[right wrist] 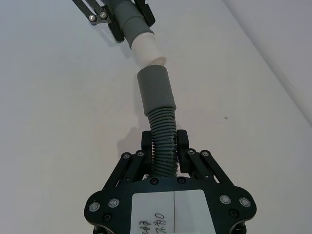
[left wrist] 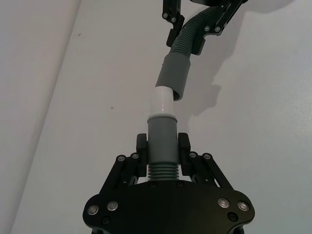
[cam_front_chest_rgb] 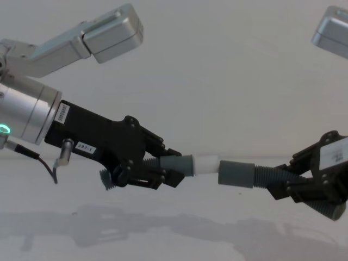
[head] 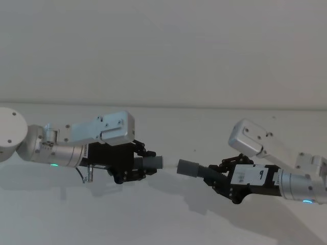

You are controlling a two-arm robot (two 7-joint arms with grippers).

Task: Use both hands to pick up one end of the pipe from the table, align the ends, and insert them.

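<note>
My left gripper (cam_front_chest_rgb: 157, 169) is shut on the short pipe piece at its smooth grey cuff (cam_front_chest_rgb: 179, 165), just ahead of the ribs. Its whitish tip (cam_front_chest_rgb: 206, 164) points right. My right gripper (cam_front_chest_rgb: 288, 187) is shut on the ribbed hose (cam_front_chest_rgb: 266, 176) of the long piece, whose wide grey sleeve (cam_front_chest_rgb: 236, 174) points left. The two ends face each other above the table (head: 163, 219). The tip (left wrist: 161, 101) sits at the sleeve's mouth (left wrist: 174, 75), slightly off its axis. In the right wrist view a narrow gap shows between tip (right wrist: 147, 51) and sleeve (right wrist: 156, 90).
The white table runs back to a pale grey wall (head: 163, 51). The arms cast shadows (cam_front_chest_rgb: 163, 228) on the surface below the held pieces. Each arm's silver camera housing (head: 104, 127) juts out above its wrist.
</note>
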